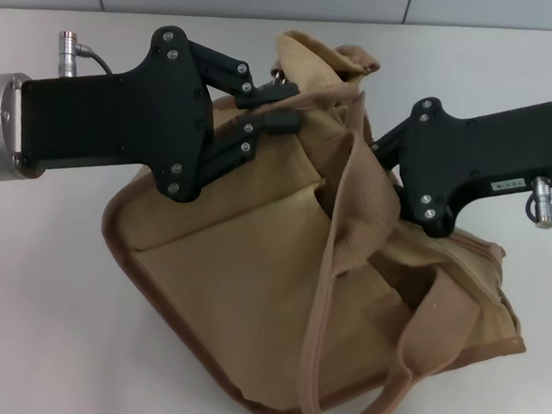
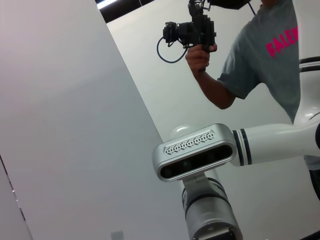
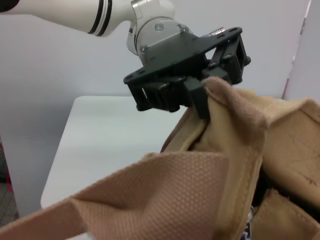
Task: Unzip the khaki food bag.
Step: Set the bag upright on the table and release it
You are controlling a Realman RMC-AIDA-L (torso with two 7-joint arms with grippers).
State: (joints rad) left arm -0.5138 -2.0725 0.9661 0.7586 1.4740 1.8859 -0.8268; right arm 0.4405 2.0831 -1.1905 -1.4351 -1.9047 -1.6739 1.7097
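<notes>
One bag on the tabletop, slumped and tilted, its top end up between the two tools. Zipper state: can't be read from any view; teeth and pull are hidden in folded cloth at the top end. Judged: the opening looks slack and gaping near the right tool, so the unzip may be partly done, but this is unconfirmed. Remaining, as far as shown: finish the pull along the top, then let go.

Two tools, both at the bag's top end.
- Left tool: fingers pressed together, pinching a fold of cloth at the upper edge; the right wrist view shows the same pinch.
- Right tool: its tip is buried behind the handle, so whether it is spread or pinching cannot be told.

One webbing handle, looping down from just beside the right tool and back up below the right tool.
</notes>
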